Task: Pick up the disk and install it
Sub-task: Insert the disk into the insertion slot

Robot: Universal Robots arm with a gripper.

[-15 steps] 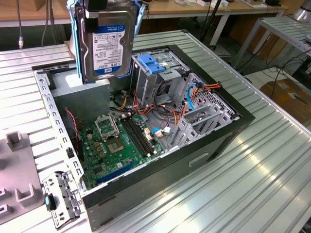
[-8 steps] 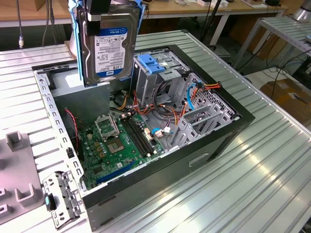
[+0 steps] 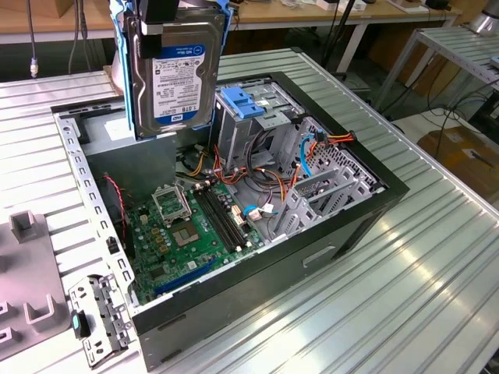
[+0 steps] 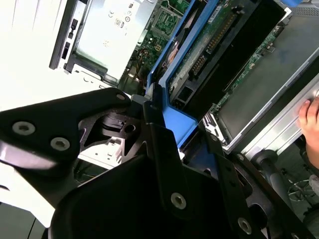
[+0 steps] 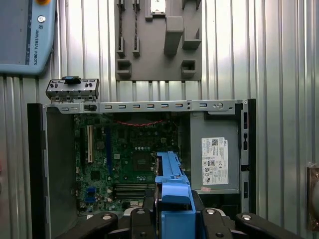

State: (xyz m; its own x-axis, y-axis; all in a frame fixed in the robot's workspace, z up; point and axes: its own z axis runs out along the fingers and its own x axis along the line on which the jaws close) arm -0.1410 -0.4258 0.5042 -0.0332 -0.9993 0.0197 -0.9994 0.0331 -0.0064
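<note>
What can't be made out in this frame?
Exterior view: the gripper holding the disk is cut off by the top edge.
First wrist view: the disk's label is hidden, since the disk is edge-on to the camera.
Second wrist view: a hand is cut off by the frame edge; the gripper hides much of the case.

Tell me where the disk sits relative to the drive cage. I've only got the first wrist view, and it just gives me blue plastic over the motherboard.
Observer: In the exterior view the disk hangs upright over the open computer case, at the exterior view's left of the drive cage, not in it.
Operator: How is it held?
Observer: The gripper is shut on its top end, printed side facing the exterior camera.
Operator: Anyone nearby?
Observer: In the second wrist view a person's hand shows just outside the case.
</note>
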